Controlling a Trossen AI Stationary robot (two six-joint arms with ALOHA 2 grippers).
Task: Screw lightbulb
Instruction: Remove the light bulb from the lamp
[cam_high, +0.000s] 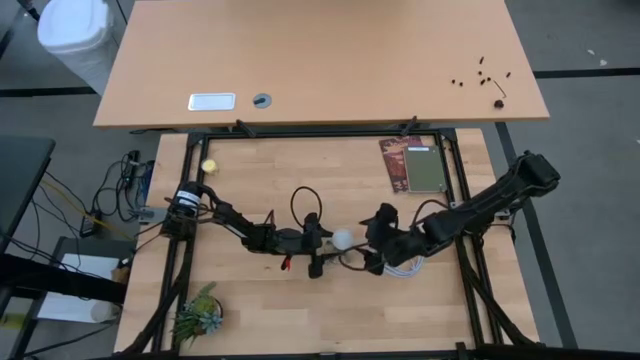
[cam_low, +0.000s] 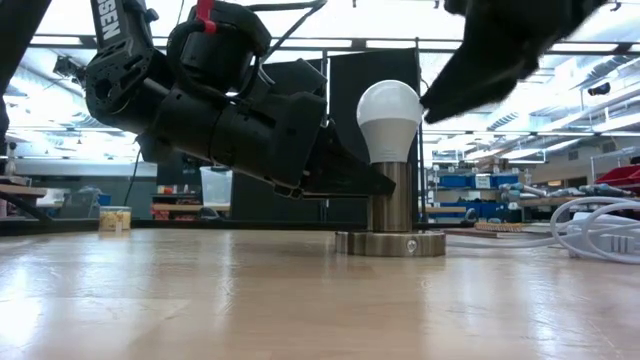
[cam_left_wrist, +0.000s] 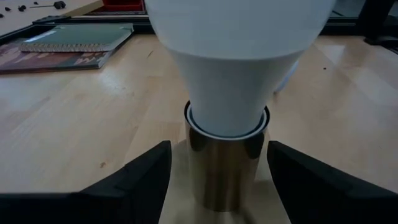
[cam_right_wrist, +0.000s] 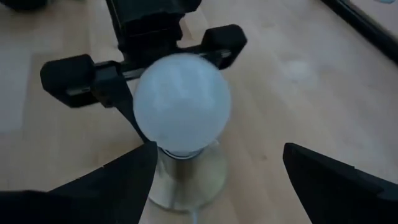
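Observation:
The white lightbulb (cam_low: 390, 118) stands upright with its base in the silvery socket tube (cam_low: 392, 196), which rises from the round metal disc (cam_low: 390, 243) on the wooden table. It also shows in the high view (cam_high: 343, 239). My left gripper (cam_high: 328, 243) lies low and level at the table's left side of the socket. It is open, with one finger (cam_left_wrist: 140, 183) on each side of the tube (cam_left_wrist: 227, 165) and a gap showing. My right gripper (cam_right_wrist: 219, 149) is wide open, slanting down from the table's right and above, with the bulb (cam_right_wrist: 181, 102) between and beyond its fingers.
A white coiled cord (cam_high: 400, 265) lies just right of the socket, under my right arm, and shows in the low view (cam_low: 600, 225). Books (cam_high: 415, 165) lie at the far right, a small plant (cam_high: 198, 315) at the near left, and a small yellow object (cam_high: 210, 165) at the far left.

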